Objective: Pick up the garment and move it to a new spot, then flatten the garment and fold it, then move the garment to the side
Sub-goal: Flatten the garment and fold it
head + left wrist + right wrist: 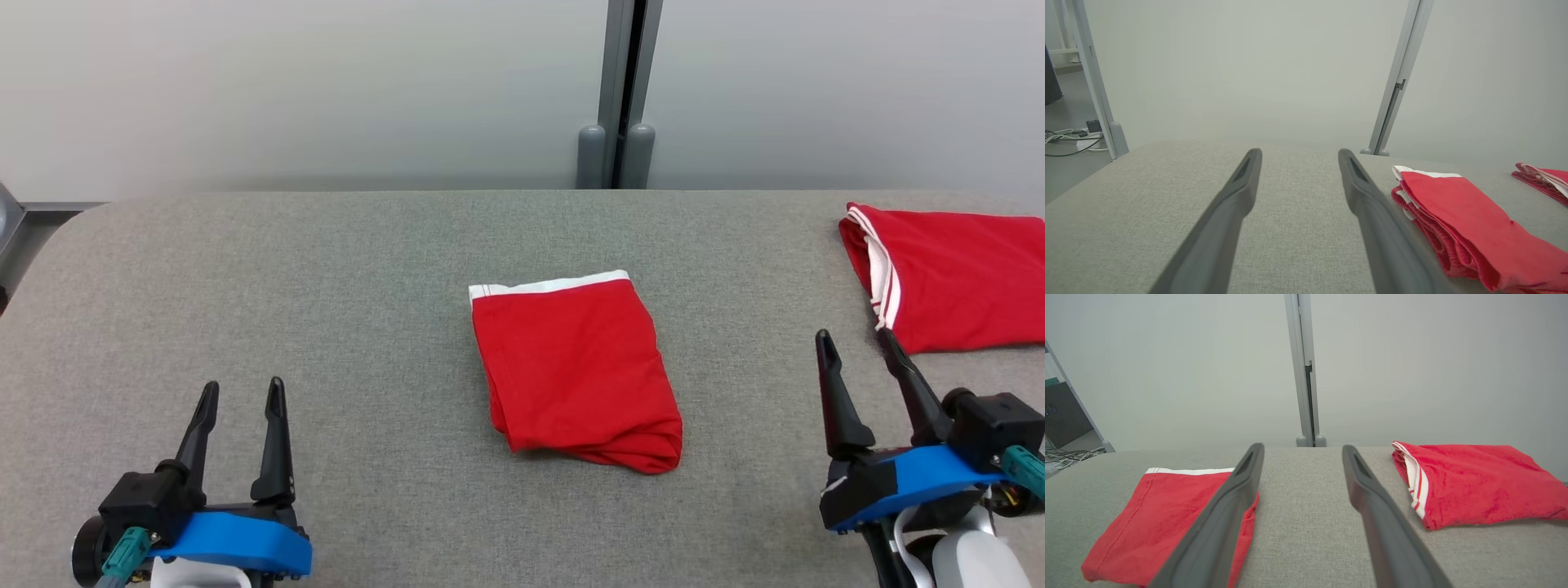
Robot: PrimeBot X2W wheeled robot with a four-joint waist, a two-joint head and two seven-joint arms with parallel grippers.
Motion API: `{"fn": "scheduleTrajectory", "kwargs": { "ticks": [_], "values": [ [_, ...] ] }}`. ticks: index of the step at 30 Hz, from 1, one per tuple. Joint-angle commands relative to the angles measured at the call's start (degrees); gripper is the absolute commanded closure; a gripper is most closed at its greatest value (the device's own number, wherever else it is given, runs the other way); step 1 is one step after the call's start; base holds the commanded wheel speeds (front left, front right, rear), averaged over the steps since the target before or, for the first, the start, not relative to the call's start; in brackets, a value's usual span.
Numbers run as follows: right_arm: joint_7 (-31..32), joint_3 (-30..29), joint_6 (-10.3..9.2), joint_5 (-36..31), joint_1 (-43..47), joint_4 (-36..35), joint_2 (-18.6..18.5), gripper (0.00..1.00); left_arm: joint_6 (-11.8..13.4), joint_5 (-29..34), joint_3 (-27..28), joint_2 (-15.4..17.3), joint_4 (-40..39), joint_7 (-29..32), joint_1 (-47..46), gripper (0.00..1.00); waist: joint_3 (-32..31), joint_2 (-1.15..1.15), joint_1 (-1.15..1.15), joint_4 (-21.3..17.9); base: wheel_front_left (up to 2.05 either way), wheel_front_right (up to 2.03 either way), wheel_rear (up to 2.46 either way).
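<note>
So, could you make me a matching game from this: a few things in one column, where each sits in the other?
Things: 1 folded garment; 2 left tool; 3 right tool; 4 post.
Places: A behind the table's far edge; B near right, beside a second garment; C table's middle; D near left.
Pairs: 1-C, 2-D, 3-B, 4-A.
</note>
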Motion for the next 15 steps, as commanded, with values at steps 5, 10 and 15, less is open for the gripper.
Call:
{"fn": "scheduleTrajectory", "kwargs": {
  "ticks": [5,10,15],
  "values": [
    [1.6,-1.5,0.03,-1.5,3.0,-1.3,0.0,0.0,1.2,1.0,-0.1,0.5,0.5,-0.1,1.5,0.0,-1.2,0.01,0.0,-0.9,0.0,0.0,0.0],
    [2.0,-0.8,0.03,-2.5,4.8,-0.2,0.0,0.0,2.2,0.7,0.2,1.1,0.7,0.9,2.7,0.0,-2.6,0.01,0.0,-1.5,0.0,0.0,0.0],
    [2.3,0.4,0.03,-2.4,5.9,0.7,-0.1,0.0,2.6,0.3,0.4,1.4,0.7,1.8,3.7,0.0,-3.7,0.01,0.0,-1.7,0.0,0.0,0.0]
  ]
}}
